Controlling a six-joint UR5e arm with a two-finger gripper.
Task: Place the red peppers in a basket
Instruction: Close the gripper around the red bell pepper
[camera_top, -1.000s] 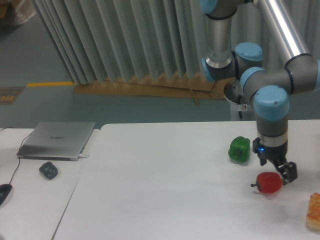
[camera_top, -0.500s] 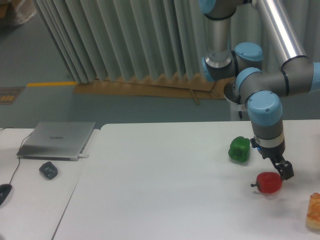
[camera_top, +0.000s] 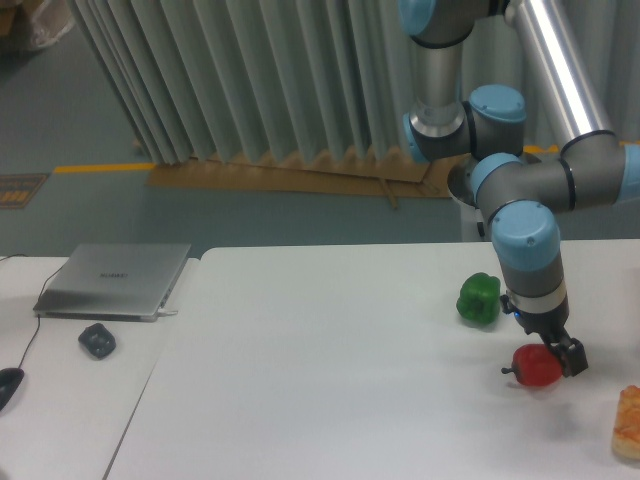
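The gripper (camera_top: 557, 352) is down at the red pepper (camera_top: 537, 367), its dark fingers pressed close against the pepper's upper right side, but they are small and blurred from here, so I cannot tell whether they are closed on it or only set around it. The pepper lies on the white table (camera_top: 330, 380) near the right end, its short dark stem poking out to the left. Just behind it and a little left sits the green bell pepper (camera_top: 479, 298), apart from the red one, with the arm's blue-capped wrist coming down right beside it. At the right edge an orange, crumbly-looking item (camera_top: 628, 422) is cut off by the frame, and I cannot make out what it is. Left of the peppers the white tabletop runs open. On the neighbouring table to the left lie a closed grey laptop (camera_top: 114, 281) and a small dark object (camera_top: 97, 341).
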